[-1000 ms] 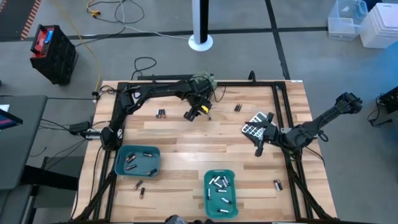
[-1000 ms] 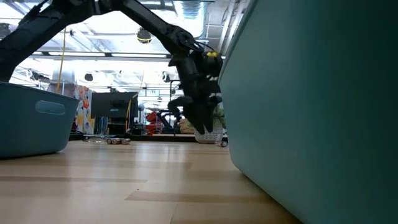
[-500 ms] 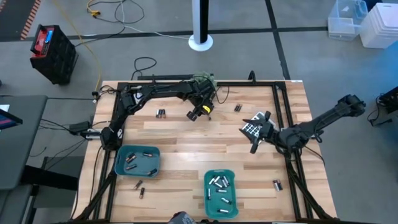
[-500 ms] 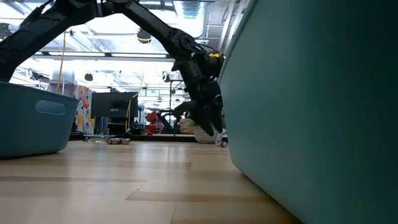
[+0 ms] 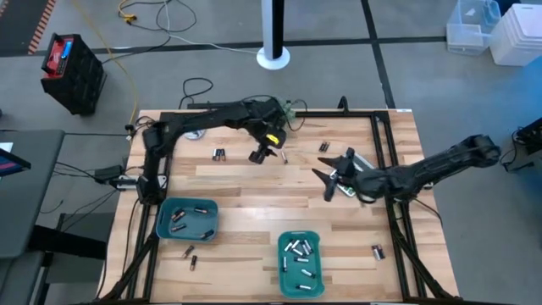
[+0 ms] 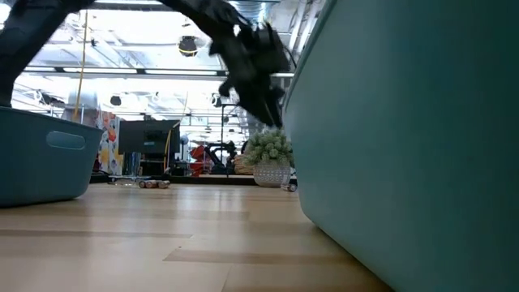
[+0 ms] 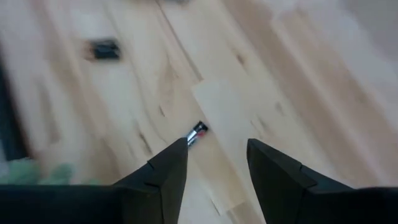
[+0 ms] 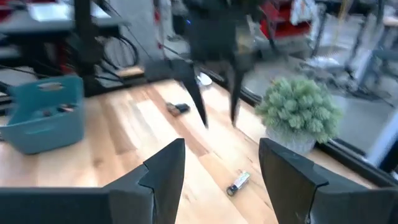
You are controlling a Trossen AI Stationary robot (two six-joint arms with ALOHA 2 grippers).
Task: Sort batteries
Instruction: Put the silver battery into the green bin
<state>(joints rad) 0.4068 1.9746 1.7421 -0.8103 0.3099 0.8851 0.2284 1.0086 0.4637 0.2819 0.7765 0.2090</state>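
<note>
Loose batteries lie on the wooden table: one (image 5: 284, 156) just right of my left gripper (image 5: 257, 157), three to its left and a dark pair further right. The left gripper hangs open above the table, raised in the low view (image 6: 258, 69). In the left wrist view a small battery (image 7: 196, 132) lies beyond the open fingertips (image 7: 177, 152). My right gripper (image 5: 326, 178) stands open near the table's middle, facing the left gripper (image 8: 217, 93). A battery (image 8: 238, 182) lies between them. Both teal trays, the left one (image 5: 187, 204) and the front one (image 5: 283, 263), hold several batteries.
A small potted plant (image 5: 279, 108) stands at the back edge behind the left gripper. A grey calculator (image 5: 345, 188) shows partly under the right arm. Stray batteries lie by the left tray (image 5: 191, 256) and at the front right (image 5: 378, 251). A black frame borders the table.
The right gripper has shifted slightly left over the calculator toward the table's middle. The left gripper has risen and shifted slightly left, away from the battery beneath it.
</note>
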